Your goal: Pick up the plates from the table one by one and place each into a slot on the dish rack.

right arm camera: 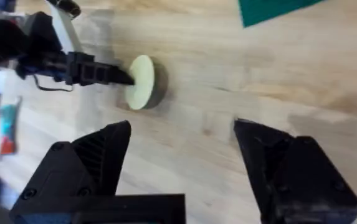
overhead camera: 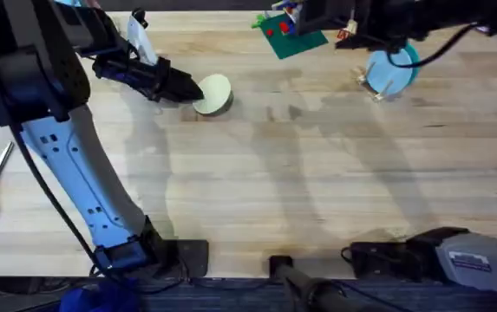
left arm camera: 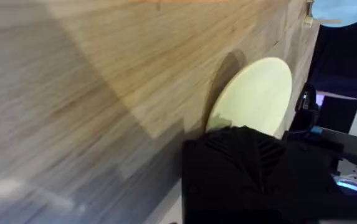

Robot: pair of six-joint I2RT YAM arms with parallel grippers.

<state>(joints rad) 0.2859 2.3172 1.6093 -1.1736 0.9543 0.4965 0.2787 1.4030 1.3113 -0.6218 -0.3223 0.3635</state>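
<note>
cream plate [overhead camera: 214,94] tilted on edge, clamped in left gripper [overhead camera: 189,89] | dish rack [overhead camera: 385,80] with blue plate [overhead camera: 397,68] far to its right | right gripper [right arm camera: 181,152] wide open, empty

My left gripper [overhead camera: 192,89] grips the cream plate [overhead camera: 214,94], tilted up off the table [overhead camera: 317,191]. The blue plate [overhead camera: 393,69] stands in the dish rack [overhead camera: 378,87] far right.

Even light, soft shadows, slight blur
</note>
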